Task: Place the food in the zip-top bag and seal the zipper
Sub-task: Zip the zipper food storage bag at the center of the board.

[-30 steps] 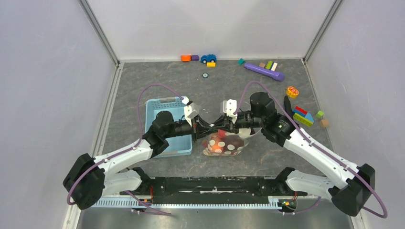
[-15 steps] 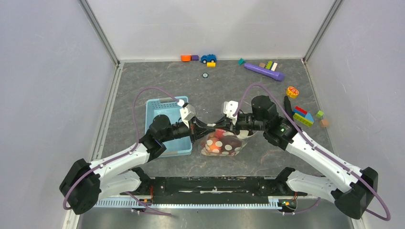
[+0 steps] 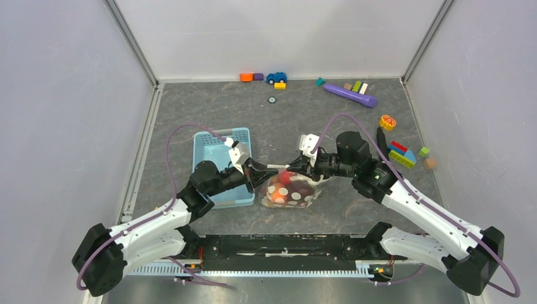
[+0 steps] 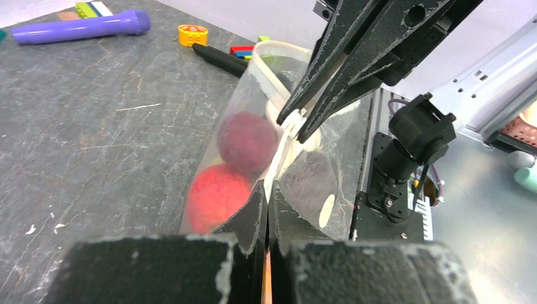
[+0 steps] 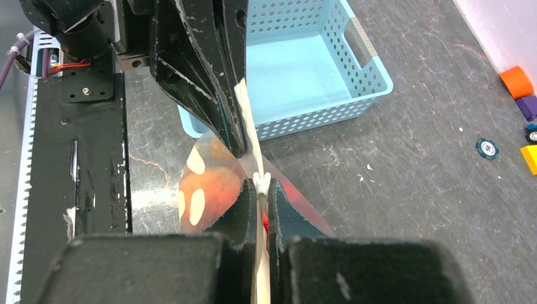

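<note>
Left tool (image 4: 266, 196), right tool (image 5: 259, 193) clamp zipper (image 5: 250, 136); food (image 4: 246, 140) bagged

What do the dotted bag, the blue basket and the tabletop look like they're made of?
The zip-top bag: thin clear glossy plastic film, apparently; the food shows through and it creases. The basket: rigid light-blue plastic, matte, moulded hole grid. The table: dark grey, marble-veined, likely laminate or mat; unclear.
</note>
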Controlling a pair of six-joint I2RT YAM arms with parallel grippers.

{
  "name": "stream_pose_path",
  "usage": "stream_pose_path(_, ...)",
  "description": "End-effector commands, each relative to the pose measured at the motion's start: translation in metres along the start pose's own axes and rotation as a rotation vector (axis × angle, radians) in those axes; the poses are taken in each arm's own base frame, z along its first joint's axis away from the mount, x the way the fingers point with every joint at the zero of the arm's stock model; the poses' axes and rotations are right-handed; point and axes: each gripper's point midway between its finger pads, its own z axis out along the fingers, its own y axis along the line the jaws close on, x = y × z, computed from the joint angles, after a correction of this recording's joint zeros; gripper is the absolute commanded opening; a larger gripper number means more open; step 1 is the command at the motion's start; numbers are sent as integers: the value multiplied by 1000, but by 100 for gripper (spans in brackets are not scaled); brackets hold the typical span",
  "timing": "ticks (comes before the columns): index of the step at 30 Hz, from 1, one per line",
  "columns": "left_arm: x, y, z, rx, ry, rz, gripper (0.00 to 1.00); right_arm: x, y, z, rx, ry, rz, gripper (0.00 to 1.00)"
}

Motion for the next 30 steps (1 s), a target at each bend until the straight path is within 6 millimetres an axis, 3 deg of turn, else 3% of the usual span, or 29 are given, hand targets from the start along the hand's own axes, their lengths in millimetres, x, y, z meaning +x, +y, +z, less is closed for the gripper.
stream_pose_path(1,-17,18,-7,-115,-78,50,2,-4,-15,-11,106,-12,10,0)
stream_pose_path(11,-22,31,-21,-219,-113,63,2,-2,-12,-22,147,-34,35,0)
stream_pose_path(16,-26,50,-25,-336,-143,13,2,2,-16,-29,202,-33,67,0)
stream_pose_path(21,-26,82,-33,-526,-176,-62,2,9,-18,-38,261,-23,119,0)
stream_pose_path(30,-19,103,-31,-637,-150,-122,2,32,-22,-53,368,73,261,0)
